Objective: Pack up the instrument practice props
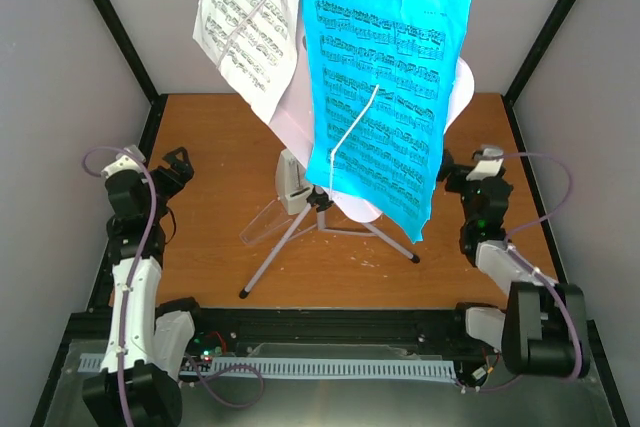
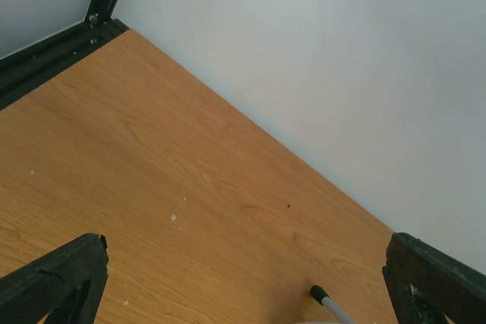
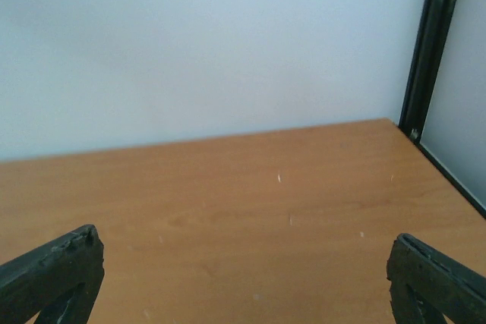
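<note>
Progress on the packing looks nil: the left pincer (image 1: pixel 172 169) gapes fully open and empty near the left edge of the wooden surface (image 1: pixel 220 127), and everything is set up and yet to be stowed. Mid-surface, the white sheet-music page (image 1: pixel 245 27) sits high on the left of the upright music stand (image 1: pixel 320 205), with the small white metronome (image 1: pixel 292 185) at the foot of its thin tripod legs and the creased bright blue page (image 1: pixel 385 97) on the right. Right pincer (image 1: pixel 458 175) is likewise wide open, holding nothing, beside the stand.
</note>
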Robot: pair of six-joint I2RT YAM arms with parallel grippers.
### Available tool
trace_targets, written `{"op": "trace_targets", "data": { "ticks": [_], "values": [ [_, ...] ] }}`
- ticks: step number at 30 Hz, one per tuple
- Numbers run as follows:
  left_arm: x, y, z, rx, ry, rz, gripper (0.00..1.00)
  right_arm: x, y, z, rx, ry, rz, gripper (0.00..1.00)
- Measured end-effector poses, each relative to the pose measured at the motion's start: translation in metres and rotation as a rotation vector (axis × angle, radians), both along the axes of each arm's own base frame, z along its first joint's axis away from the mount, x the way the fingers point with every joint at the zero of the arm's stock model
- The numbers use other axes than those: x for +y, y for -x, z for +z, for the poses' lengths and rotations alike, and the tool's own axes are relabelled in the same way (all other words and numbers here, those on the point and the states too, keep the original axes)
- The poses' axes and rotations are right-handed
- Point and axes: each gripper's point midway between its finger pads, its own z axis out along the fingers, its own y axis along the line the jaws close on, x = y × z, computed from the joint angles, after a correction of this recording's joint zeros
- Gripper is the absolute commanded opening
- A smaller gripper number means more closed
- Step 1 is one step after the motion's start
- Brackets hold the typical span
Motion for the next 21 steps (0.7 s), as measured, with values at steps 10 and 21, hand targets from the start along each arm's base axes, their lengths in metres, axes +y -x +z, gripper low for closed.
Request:
{"op": "trace_targets", "data": {
  "ticks": [10,21],
  "values": [
    [-0.026,0.000,0.038,-0.004,-0.012,-0.162,0.99,0.005,0.028,0.084,-0.058,-0.330,0.004,1.00],
    [-0.040,0.001,0.075,-0.099,-0.293,-0.300,1.00,0.182,0.055,0.123,0.181,-0.351,0.820,1.00]
  ]
}}
